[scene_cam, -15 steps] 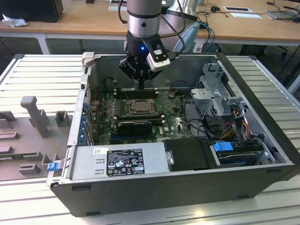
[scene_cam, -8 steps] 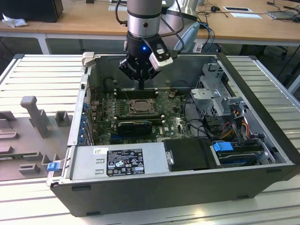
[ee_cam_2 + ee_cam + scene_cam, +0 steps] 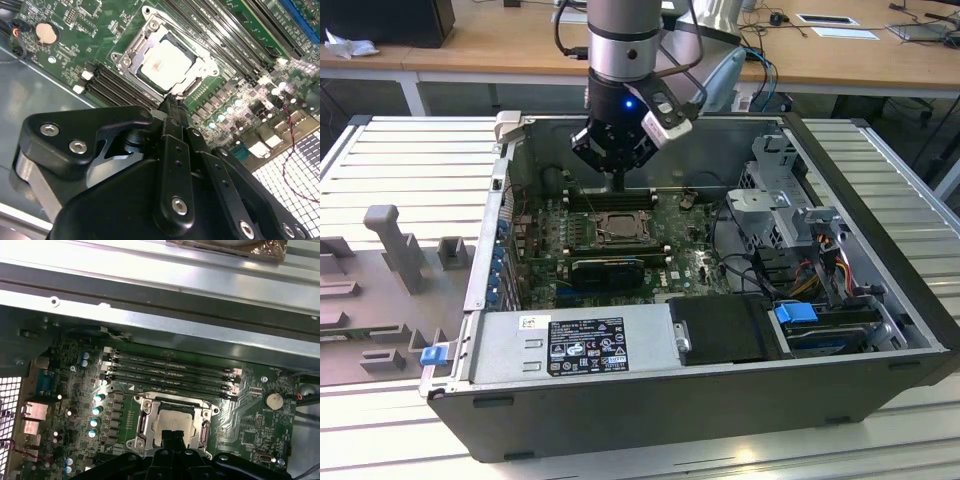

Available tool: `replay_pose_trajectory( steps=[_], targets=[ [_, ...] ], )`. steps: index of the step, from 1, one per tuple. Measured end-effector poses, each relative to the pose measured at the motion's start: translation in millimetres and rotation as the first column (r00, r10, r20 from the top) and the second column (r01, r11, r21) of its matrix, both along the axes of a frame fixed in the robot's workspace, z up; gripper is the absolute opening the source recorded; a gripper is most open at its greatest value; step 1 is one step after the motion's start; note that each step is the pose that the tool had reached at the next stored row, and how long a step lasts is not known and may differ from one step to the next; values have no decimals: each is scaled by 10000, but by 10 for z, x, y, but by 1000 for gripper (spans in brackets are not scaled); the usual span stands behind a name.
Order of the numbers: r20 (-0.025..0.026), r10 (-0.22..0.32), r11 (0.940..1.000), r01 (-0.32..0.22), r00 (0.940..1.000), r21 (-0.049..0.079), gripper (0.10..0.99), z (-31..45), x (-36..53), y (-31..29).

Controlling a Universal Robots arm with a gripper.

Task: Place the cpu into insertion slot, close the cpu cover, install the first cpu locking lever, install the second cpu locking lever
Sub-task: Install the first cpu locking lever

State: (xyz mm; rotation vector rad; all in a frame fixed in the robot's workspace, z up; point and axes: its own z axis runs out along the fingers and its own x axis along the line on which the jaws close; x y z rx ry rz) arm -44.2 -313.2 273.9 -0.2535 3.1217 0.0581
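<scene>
Black fingers (image 3: 172, 120), closed empty into 1 narrow tip, hover above the metal-rimmed square insertion slot (image 3: 131, 47), likely to press there; the pale silver square cpu (image 3: 167, 65) lies inside

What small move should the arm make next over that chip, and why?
Probably a slight move straight down. The cpu already lies seated with the cpu cover flat around it, and the gripper is poised well above that cover. Whether anything is latched yet is unclear.
</scene>
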Motion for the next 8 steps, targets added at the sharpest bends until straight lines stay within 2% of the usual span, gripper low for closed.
replay_pose_trajectory(
  steps=[4, 8],
  targets=[
    [-1, -56, 10000, 56, 10000, -1, 106, -9, -53, 0],
    [0, -398, 9992, 398, 9992, 0, 106, -22, -67, 0]
  ],
)
